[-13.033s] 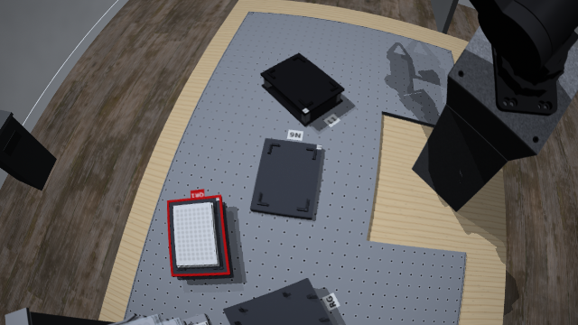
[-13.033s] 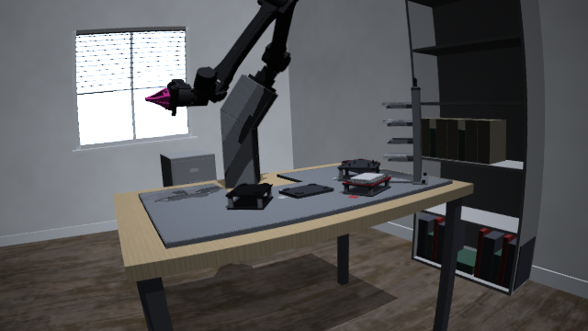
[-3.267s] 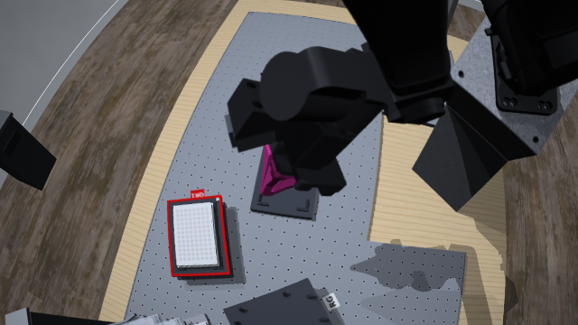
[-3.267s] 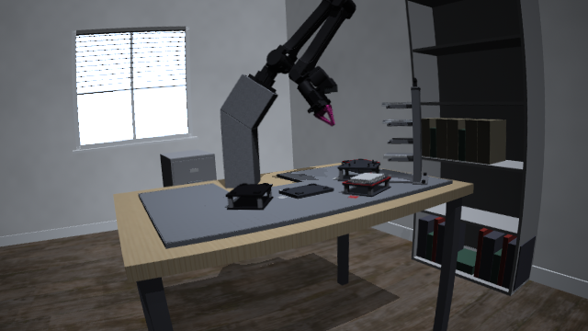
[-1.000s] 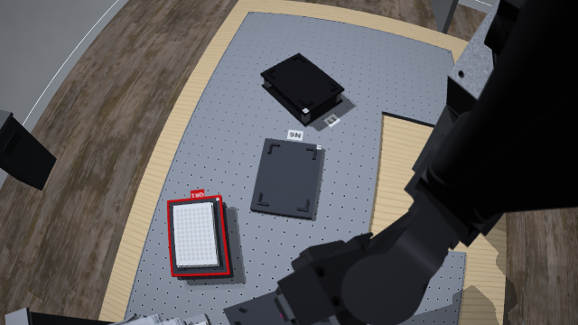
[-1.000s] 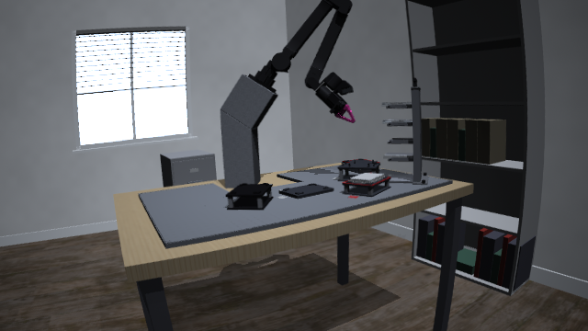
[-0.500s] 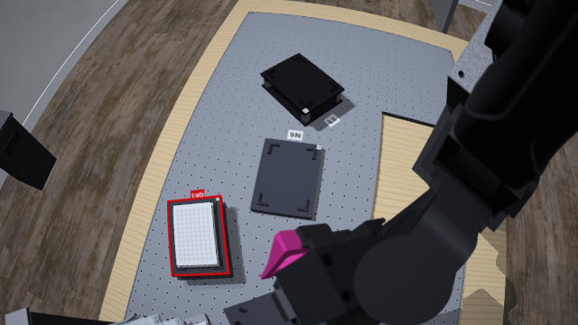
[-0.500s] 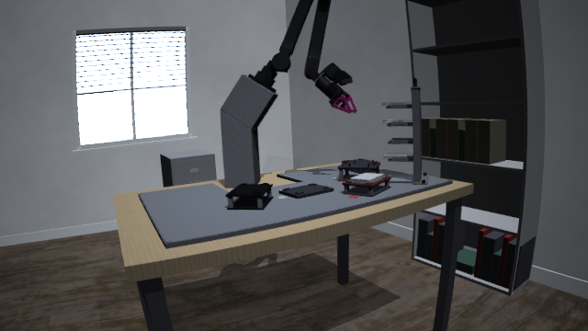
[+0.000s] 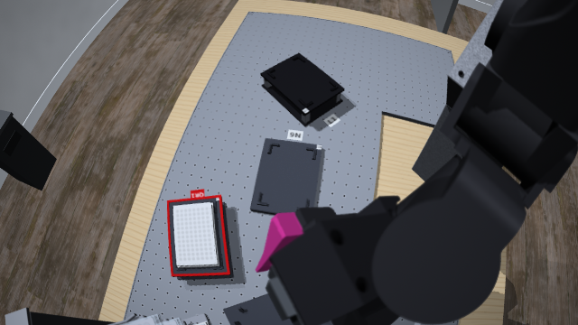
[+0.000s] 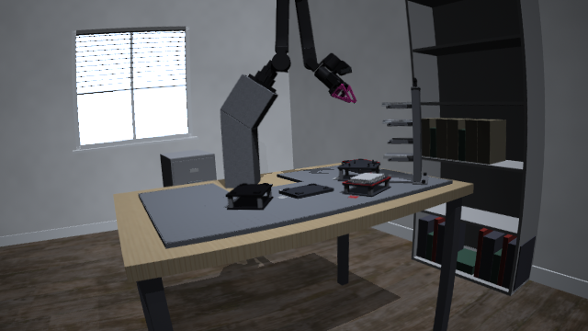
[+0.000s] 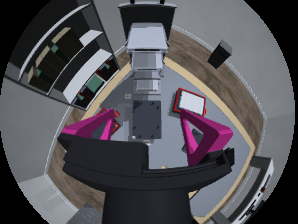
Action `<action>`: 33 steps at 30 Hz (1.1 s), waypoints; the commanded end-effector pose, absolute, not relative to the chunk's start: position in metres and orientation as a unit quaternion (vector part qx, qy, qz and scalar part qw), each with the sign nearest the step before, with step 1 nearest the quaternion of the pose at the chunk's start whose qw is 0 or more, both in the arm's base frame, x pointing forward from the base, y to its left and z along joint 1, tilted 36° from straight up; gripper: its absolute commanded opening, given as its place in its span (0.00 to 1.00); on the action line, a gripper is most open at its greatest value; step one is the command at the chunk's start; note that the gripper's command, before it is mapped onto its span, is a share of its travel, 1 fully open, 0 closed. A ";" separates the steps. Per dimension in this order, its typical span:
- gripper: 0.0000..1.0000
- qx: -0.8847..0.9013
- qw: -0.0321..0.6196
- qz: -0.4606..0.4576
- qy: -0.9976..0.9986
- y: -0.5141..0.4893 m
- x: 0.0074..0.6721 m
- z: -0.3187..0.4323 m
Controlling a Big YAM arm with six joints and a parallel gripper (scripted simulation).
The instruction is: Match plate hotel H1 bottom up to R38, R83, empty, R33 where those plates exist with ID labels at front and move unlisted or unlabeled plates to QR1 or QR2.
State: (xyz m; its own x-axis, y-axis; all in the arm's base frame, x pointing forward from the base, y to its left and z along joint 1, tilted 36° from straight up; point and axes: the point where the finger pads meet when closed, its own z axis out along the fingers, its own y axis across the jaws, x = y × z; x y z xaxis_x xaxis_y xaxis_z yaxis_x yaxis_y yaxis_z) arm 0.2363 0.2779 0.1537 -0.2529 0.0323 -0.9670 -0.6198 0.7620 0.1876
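Note:
My gripper (image 10: 350, 100) (image 11: 147, 112) is open and empty, high above the bench; its fingers spread to both sides of the regrip nest in the wrist view. The hotel H1 (image 10: 416, 138) stands beyond it, with pale plates on its shelves (image 11: 147, 37); no ID is readable and the contents of each slot cannot be told. A white plate (image 9: 195, 235) (image 10: 367, 177) (image 11: 191, 102) lies on the red-rimmed nest QR1 (image 9: 172, 239). QR2 (image 10: 359, 161) shows no plate; a finger partly covers it in the wrist view. Regrip nest RG (image 9: 246, 311) (image 11: 146, 120) bears no visible plate.
Recovery nest N6 (image 9: 289, 176) (image 10: 307, 190) and the raised landing nest L1 (image 9: 302, 81) (image 10: 250, 189) carry no plate. The hotel's upright post rises beside its shelves. A bookcase (image 10: 482, 184) stands behind the hotel. The arm covers the right of the top view.

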 end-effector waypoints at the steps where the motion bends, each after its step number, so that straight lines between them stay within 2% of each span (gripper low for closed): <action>1: 1.00 -0.196 0.577 0.293 0.737 0.277 0.230 0.167; 10: 1.00 -0.191 0.585 0.300 0.729 0.272 0.225 0.202; 18: 1.00 -0.199 0.573 0.289 0.741 0.269 0.224 0.185; 33: 1.00 -0.190 0.586 0.301 0.728 0.274 0.229 0.202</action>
